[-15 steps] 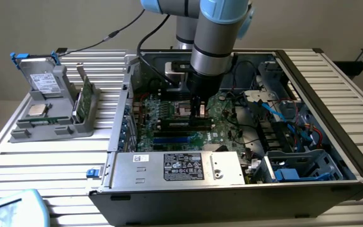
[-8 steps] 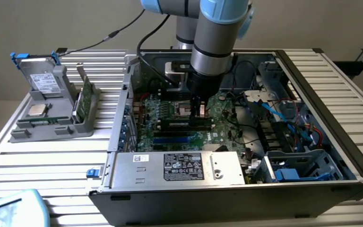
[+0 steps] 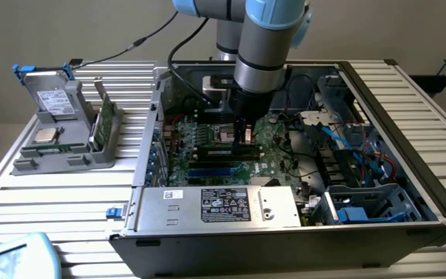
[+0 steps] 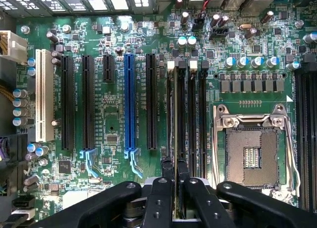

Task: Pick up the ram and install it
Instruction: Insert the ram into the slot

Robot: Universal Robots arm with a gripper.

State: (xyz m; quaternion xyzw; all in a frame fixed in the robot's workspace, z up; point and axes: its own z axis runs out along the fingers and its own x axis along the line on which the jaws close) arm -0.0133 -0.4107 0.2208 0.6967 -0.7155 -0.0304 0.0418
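My gripper point(image 3: 246, 138) reaches down into the open computer case point(image 3: 432, 192), right over the memory slots point(image 3: 227, 154) of the green motherboard. In the wrist view the two black fingers point(image 4: 167, 176) stand almost together, shut on the ram point(image 4: 174, 119). The ram appears edge-on as a thin strip running along one memory slot, between the white latches point(image 4: 171, 65). How deep it sits in that slot I cannot tell. The gripper point(image 4: 175, 171) holds it near the slot's middle.
The empty processor socket point(image 4: 252, 153) lies beside the memory slots, with black and blue expansion slots point(image 4: 130, 104) on the other side. A power supply point(image 3: 215, 203) fills the case front, and cables point(image 3: 347, 145) hang on the exterior view's right. A grey holder point(image 3: 60, 160) outside carries a green card point(image 3: 100, 119) and a silver chip point(image 3: 46, 135).
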